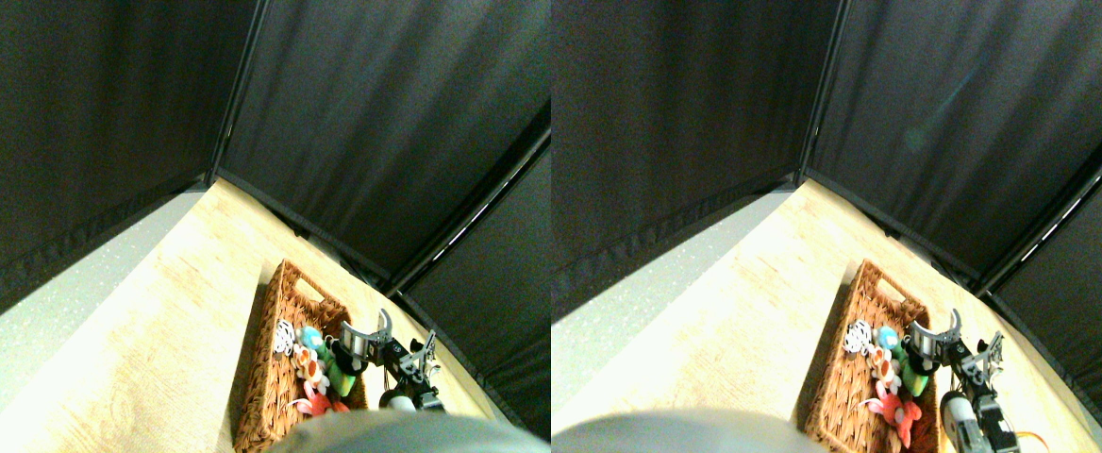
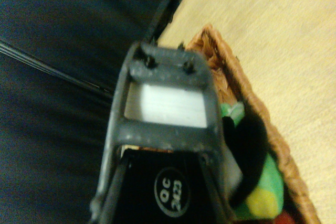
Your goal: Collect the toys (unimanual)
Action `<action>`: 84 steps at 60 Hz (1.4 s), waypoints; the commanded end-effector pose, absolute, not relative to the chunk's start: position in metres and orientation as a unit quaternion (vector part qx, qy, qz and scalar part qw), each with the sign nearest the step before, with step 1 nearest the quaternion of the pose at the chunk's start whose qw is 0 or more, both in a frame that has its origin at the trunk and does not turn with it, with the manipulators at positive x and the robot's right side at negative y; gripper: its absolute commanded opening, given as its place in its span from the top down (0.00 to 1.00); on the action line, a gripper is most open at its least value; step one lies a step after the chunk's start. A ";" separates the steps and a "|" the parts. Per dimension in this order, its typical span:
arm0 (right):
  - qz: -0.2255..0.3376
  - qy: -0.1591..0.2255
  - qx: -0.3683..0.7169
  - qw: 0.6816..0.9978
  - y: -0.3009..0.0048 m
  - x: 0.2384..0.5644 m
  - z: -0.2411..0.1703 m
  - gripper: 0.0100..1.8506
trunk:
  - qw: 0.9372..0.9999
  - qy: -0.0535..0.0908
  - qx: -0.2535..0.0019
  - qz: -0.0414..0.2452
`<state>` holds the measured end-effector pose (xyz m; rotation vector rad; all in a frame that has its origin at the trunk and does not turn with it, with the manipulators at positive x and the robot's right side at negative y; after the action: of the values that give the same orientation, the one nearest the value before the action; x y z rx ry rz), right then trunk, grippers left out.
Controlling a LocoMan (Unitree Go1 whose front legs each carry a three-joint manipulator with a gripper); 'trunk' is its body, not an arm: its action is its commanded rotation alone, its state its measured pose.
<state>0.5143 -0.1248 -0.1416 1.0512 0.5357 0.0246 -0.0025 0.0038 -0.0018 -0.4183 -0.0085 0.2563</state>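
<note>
Stereo pair view is showing the right fingers [image 1: 362,342] hanging over the basket's [image 1: 273,377] right edge, touching the green toy [image 1: 342,370]; whether they are grasping it I cannot tell. Red-pink [image 1: 317,404], orange [image 1: 307,361], blue [image 1: 310,336] and spotted [image 1: 284,337] toys are lying inside.

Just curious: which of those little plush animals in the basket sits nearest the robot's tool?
The green plush animal; it lies right beside the black metal tool, while the others sit farther left.
</note>
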 end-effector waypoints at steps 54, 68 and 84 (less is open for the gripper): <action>-0.095 0.093 0.536 0.834 -0.251 0.473 -0.148 0.55 | 0.989 0.028 -0.141 0.045; -0.130 0.107 0.547 0.820 -0.249 0.454 -0.169 0.52 | 0.989 0.036 -0.138 0.043; -0.148 0.152 0.572 0.792 -0.238 0.451 -0.194 0.45 | 0.987 0.039 -0.146 0.054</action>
<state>0.4506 -0.2368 -0.1872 1.2360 0.3306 -0.3085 -0.0026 -0.0037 -0.0038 -0.2703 0.0646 0.0970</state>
